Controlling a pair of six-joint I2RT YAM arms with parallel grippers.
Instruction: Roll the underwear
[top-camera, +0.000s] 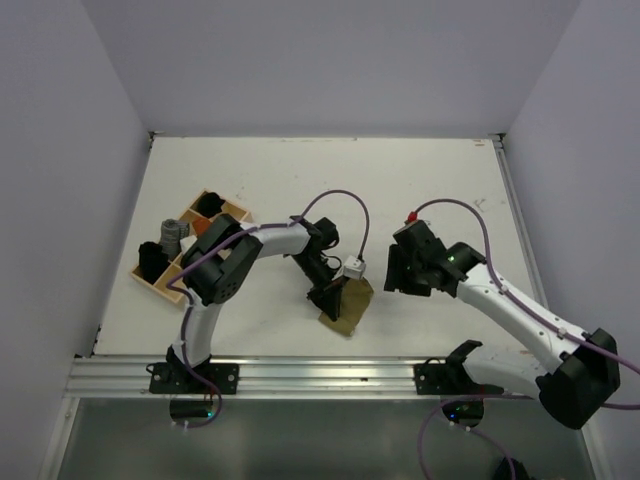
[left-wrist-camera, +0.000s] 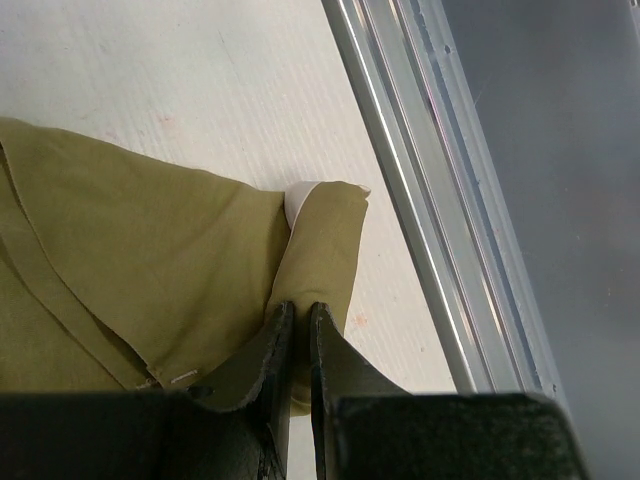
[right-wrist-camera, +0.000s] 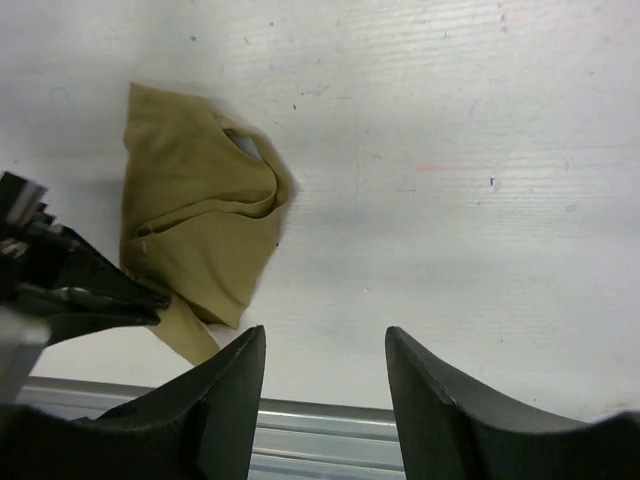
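Your left gripper (left-wrist-camera: 297, 345) pinched the soft olive-khaki cloth underwear (left-wrist-camera: 150, 250) by one folded end, likely to start rolling. Your right gripper (right-wrist-camera: 325, 395) hovered spread, empty.

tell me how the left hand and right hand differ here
The left hand is shut, pinching a fold of the underwear; the right hand is open and empty. The left hand is at the cloth; the right hand is over bare table beside it. Both are black.
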